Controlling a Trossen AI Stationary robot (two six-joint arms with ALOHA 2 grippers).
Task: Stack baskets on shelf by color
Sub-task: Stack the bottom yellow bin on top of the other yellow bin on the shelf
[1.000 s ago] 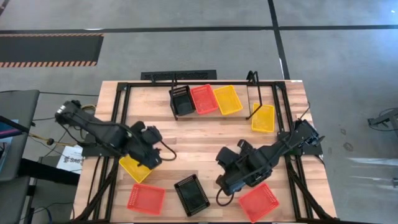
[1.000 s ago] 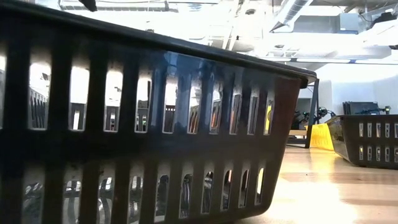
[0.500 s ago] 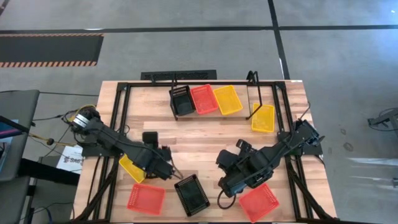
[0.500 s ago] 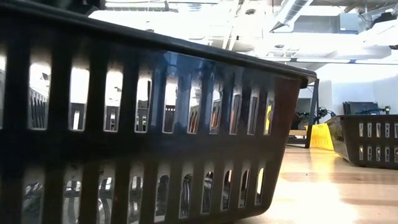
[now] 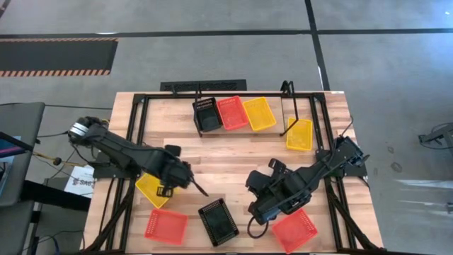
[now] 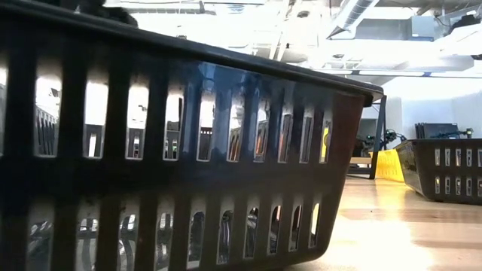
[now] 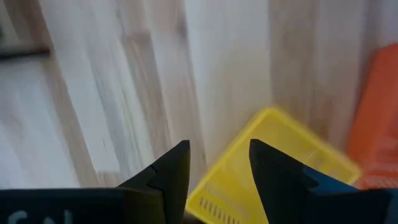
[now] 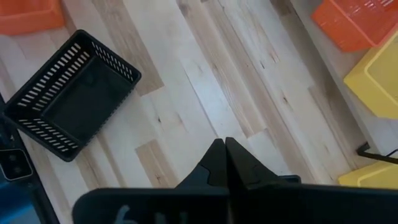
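Note:
A yellow basket (image 5: pixel 151 190) lies flat on the table at the near left. My left gripper (image 5: pixel 167 188) hangs over its right end, pointing down. In the left wrist view the gripper (image 7: pixel 217 163) is open, its fingers astride the yellow basket's rim (image 7: pixel 236 186); I cannot tell whether they touch it. My right gripper (image 8: pixel 225 155) is shut on nothing, above bare wood at the near right (image 5: pixel 256 210). A black basket (image 5: pixel 207 115), a red one (image 5: pixel 232 113) and a yellow one (image 5: pixel 259 113) sit side by side on the shelf (image 5: pixel 286 88).
Loose on the table are a red basket (image 5: pixel 165 226), a black basket (image 5: pixel 218 222) that fills the low view (image 6: pixel 188 150), a red basket (image 5: pixel 294 230) and a yellow basket (image 5: pixel 299 134) by the shelf's right post. Black frame tubes (image 5: pixel 134 134) edge the table.
My left gripper has sunk toward the yellow basket and rolled about its wrist, swinging briefly toward the near black basket and back. The baskets have kept their places.

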